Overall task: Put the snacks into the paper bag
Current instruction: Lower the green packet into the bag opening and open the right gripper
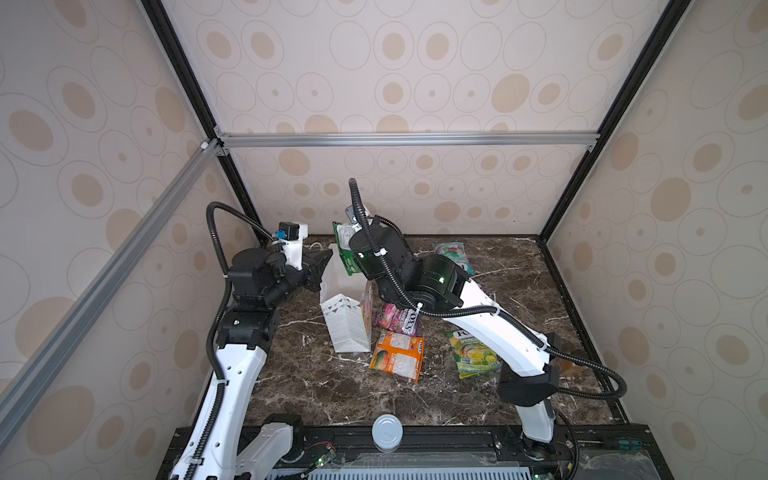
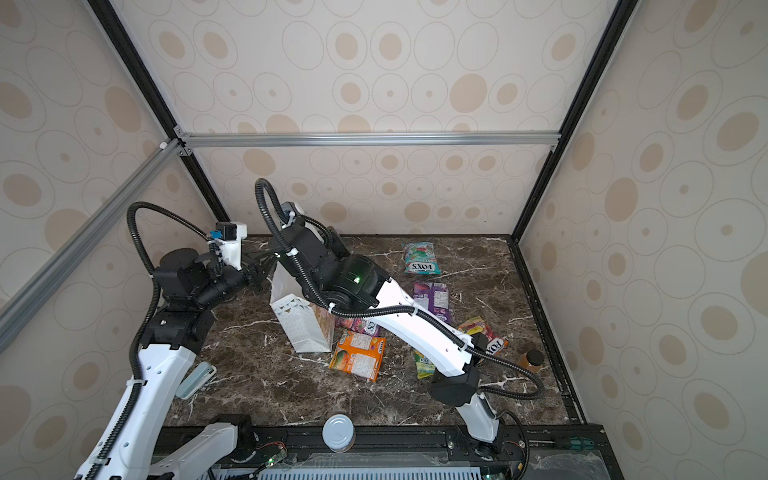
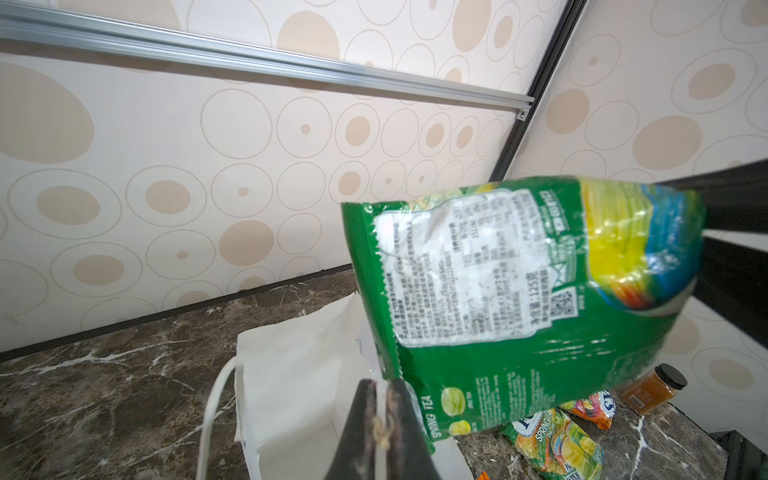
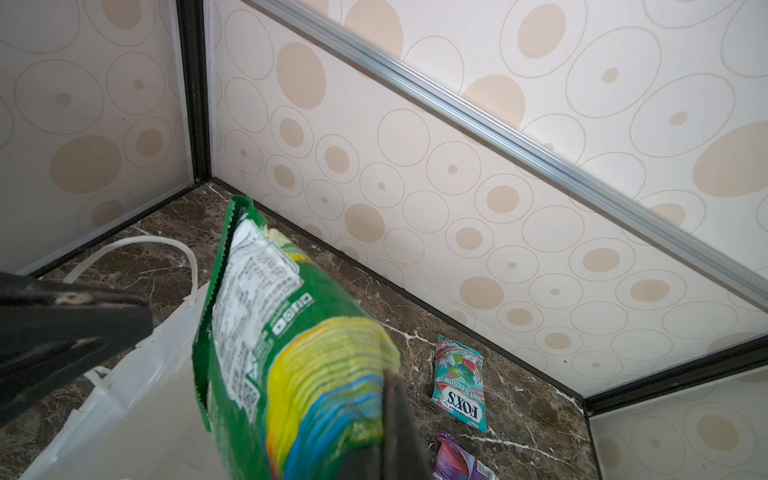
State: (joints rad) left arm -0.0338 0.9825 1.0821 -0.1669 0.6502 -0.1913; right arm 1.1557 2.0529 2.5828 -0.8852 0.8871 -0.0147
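Packet: glossy green foil snack packet (image 1: 344, 245), frame centre, over tall white paper bag (image 1: 345, 328); long axis ran up-down.
Right gripper (image 4: 382, 440): clamped on packet.
Left gripper (image 3: 380, 419): shut on nothing.

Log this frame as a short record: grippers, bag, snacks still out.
left gripper: jaws shut on nothing
right gripper: jaws shut on the green packet
green packet: held over the bag's open mouth, not inside
paper bag: standing on the table
on table: six packets, among them teal packet, orange packet
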